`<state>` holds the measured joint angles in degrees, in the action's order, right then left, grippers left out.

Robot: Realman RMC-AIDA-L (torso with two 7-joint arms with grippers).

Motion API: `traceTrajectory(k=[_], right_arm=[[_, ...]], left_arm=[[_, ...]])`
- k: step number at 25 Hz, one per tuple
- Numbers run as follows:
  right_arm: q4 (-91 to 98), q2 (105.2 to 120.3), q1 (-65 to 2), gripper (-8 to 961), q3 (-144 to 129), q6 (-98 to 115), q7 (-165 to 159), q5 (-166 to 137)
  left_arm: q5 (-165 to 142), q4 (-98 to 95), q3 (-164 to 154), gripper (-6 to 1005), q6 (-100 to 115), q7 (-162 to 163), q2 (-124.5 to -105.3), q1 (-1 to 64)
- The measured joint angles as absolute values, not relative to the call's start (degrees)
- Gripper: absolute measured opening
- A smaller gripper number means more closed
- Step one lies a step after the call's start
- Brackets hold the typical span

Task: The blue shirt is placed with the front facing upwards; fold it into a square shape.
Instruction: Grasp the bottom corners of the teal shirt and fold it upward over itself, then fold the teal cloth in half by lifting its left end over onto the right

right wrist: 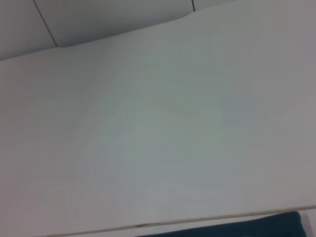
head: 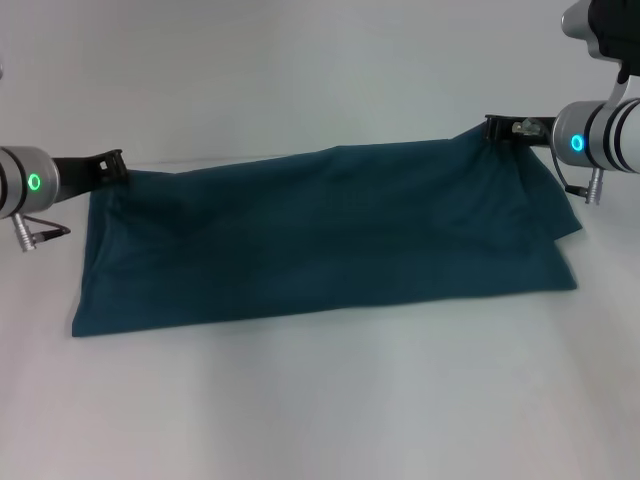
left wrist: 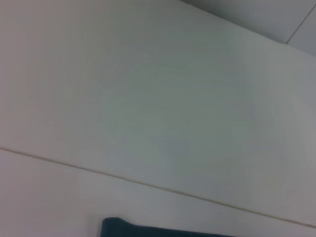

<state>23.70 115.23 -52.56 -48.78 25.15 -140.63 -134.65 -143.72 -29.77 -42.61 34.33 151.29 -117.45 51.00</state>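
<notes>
The blue shirt [head: 320, 240] lies across the white table [head: 320, 400] as a wide dark teal band, plain side up. Its near edge rests flat. My left gripper [head: 117, 163] pinches the far left corner just above the table. The far right corner is pulled up into a peak where my right gripper [head: 493, 130] is shut on it. A sleeve flap [head: 558, 210] hangs out at the right end. A strip of the blue shirt [left wrist: 163, 231] shows in the left wrist view, and the blue shirt [right wrist: 247, 228] shows again in the right wrist view.
Bare white tabletop stretches in front of the shirt and behind it to a pale wall [head: 300, 60]. A table seam [left wrist: 148, 185] crosses the left wrist view. Part of the robot's own body [head: 610, 30] sits at the top right.
</notes>
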Motion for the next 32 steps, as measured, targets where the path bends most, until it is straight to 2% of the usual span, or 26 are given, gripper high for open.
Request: traceTrajectory(k=[5, 8, 13, 19, 20, 24, 30, 32], right_arm=[[23.65, 115.03, -52.37, 55, -48.69, 24.93, -141.02, -134.65], [23.61, 114.39, -52.44, 56, -48.78, 24.98, -140.96, -134.65], [23.58, 112.71, -53.04, 137, -49.3, 25.07, -140.81, -134.65], [23.0, 108.91, -53.95, 234, -49.54, 26.52, -141.17, -134.65], [23.49, 108.05, -53.96, 281, -49.42, 27.92, -141.17, -134.64], [23.77, 107.66, -53.8, 469, -49.53, 29.14, -141.15, -134.65], [23.93, 107.32, -53.05, 688, -49.18, 31.91, -141.24, -134.56], [25.84, 107.09, -52.15, 710, -48.79, 35.29, -141.23, -133.87]], left_arm=[[-143.0, -29.9, -42.27, 110, 33.2, 151.14, -117.82, 50.75], [-142.01, -29.83, -42.2, 111, 31.92, 151.36, -117.83, 50.8], [-140.8, -30.15, -42.1, 112, 30.6, 152.89, -118.28, 50.62], [-140.46, -30.58, -42.09, 323, 30.31, 154.94, -118.41, 50.54], [-140.45, -30.6, -42.09, 364, 30.35, 155.03, -118.46, 50.54], [-140.45, -30.66, -42.09, 528, 30.5, 155.05, -118.84, 50.53], [-140.45, -31.26, -42.11, 758, 32.18, 155.09, -119.2, 50.24], [-140.45, -32.19, -42.1, 804, 33.02, 155.1, -119.29, 49.92]])
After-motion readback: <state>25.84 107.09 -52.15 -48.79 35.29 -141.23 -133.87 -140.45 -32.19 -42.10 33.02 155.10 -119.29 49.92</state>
